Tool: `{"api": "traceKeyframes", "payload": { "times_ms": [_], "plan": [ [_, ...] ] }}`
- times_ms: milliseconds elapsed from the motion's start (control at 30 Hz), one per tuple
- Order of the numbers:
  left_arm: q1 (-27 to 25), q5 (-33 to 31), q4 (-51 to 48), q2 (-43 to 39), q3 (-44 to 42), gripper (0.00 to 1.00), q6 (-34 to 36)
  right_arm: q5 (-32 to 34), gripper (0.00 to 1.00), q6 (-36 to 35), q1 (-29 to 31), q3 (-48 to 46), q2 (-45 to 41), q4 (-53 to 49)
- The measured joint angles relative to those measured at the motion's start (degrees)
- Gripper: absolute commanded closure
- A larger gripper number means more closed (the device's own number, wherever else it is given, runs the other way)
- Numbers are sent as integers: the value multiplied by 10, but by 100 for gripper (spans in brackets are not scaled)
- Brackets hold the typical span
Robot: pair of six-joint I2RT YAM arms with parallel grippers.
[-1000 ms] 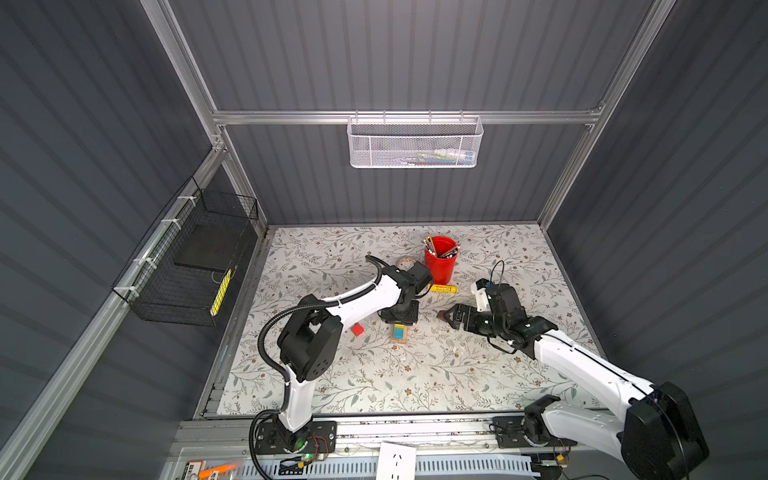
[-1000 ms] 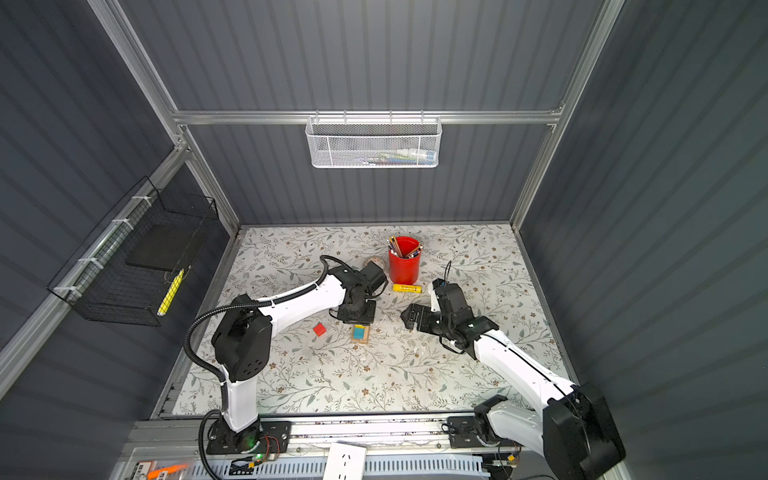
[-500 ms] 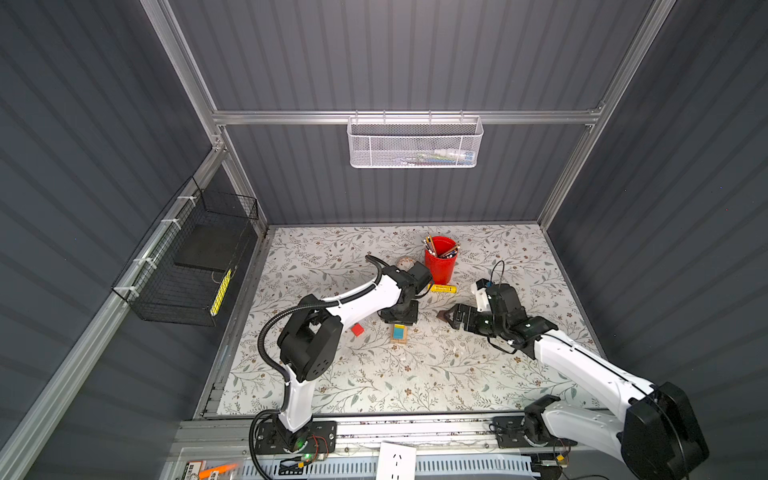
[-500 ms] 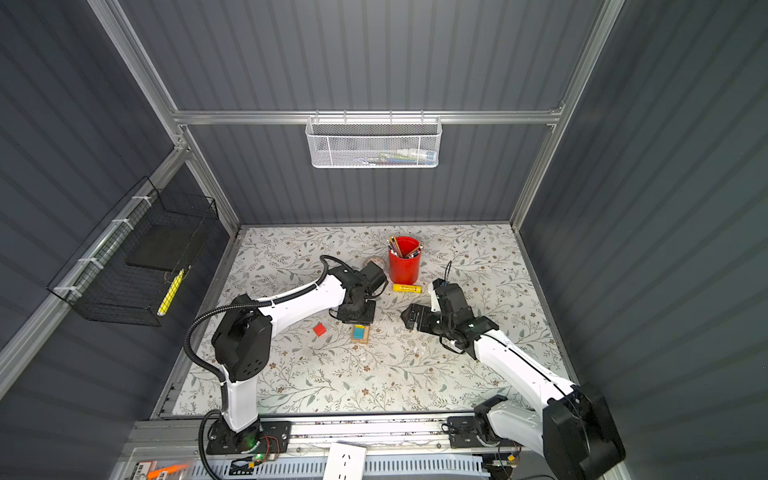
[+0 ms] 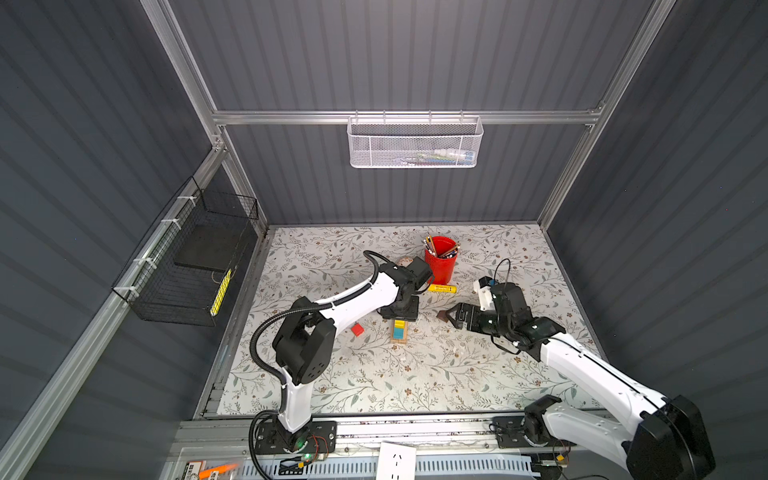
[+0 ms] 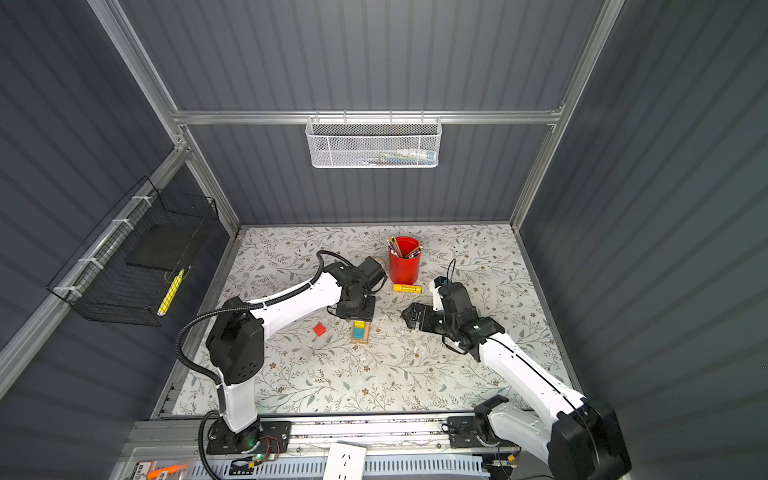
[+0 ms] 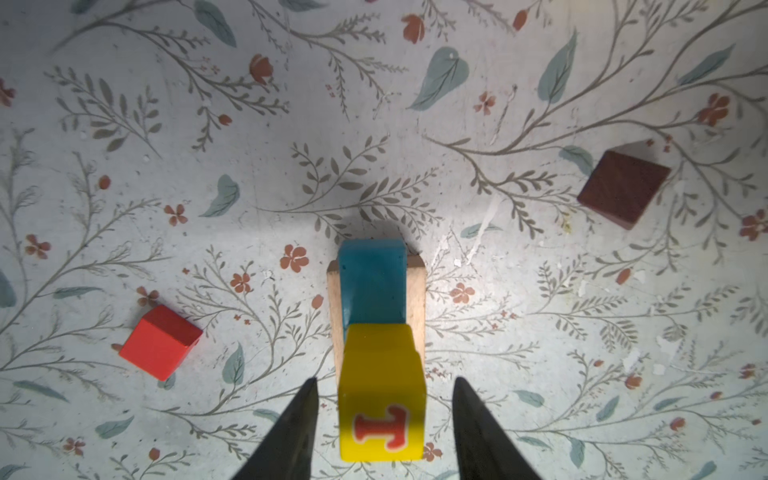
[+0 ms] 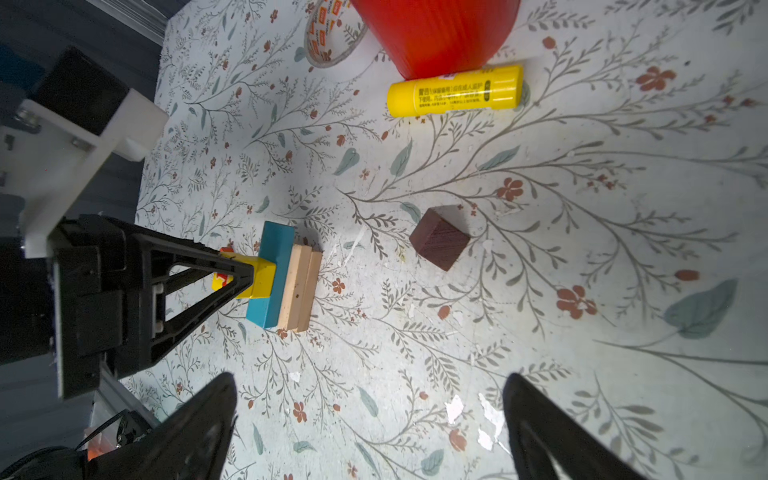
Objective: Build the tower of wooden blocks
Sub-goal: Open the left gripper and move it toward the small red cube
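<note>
a: where is the wood block tower (image 5: 399, 332) seen?

b: it is found near the middle of the table (image 5: 415, 374) in both top views. tan wooden bars (image 7: 417, 291) are stacked flat on the table and a teal bar (image 7: 372, 282) is laid on top of them. a yellow lettered cube (image 7: 382, 399) is set on the middle of the teal bar. a red "t" is shown on the face turned toward the gripper above it.

a: how is the left gripper held?

b: the left gripper (image 7: 385, 384) is hung over that cube, pointed down. its jaws are parted, one on each side of the cube. a strip of table is seen between each jaw and the cube, so the cube is not clasped.

a: and the right gripper?

b: the right gripper (image 8: 370, 378) is spread wide and nothing is held in it. it is held low on the right-edge side of the tower, aimed toward it.

a: which blocks are seen off the tower?

b: a red cube (image 7: 160, 343) is laid on the table on the left-edge side of the tower, apart from it. a dark brown cube (image 8: 439, 239) is laid between the tower and the right gripper, touched by neither.

a: what else is noted?

b: a red cup of pencils (image 5: 441, 266) is stood toward the back edge, and a yellow tube (image 8: 455, 91) is laid just beside its base. how many tan bars are stacked cannot be told for sure.
</note>
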Motion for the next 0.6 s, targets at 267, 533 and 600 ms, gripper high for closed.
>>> {"api": "traceKeyframes", "payload": {
  "times_ms": [267,533,600],
  "plan": [
    [0,-46,5,-133,-31,37,-40,-26,1,-30,6,24,-3,-25],
    [6,-106,1,-236,-139,30,-131,-33,1,-61,79,48,10,-25],
    [12,-112,-1,-252,-175,29,-157,-33,1,-66,104,50,21,-17]
  ]
}}
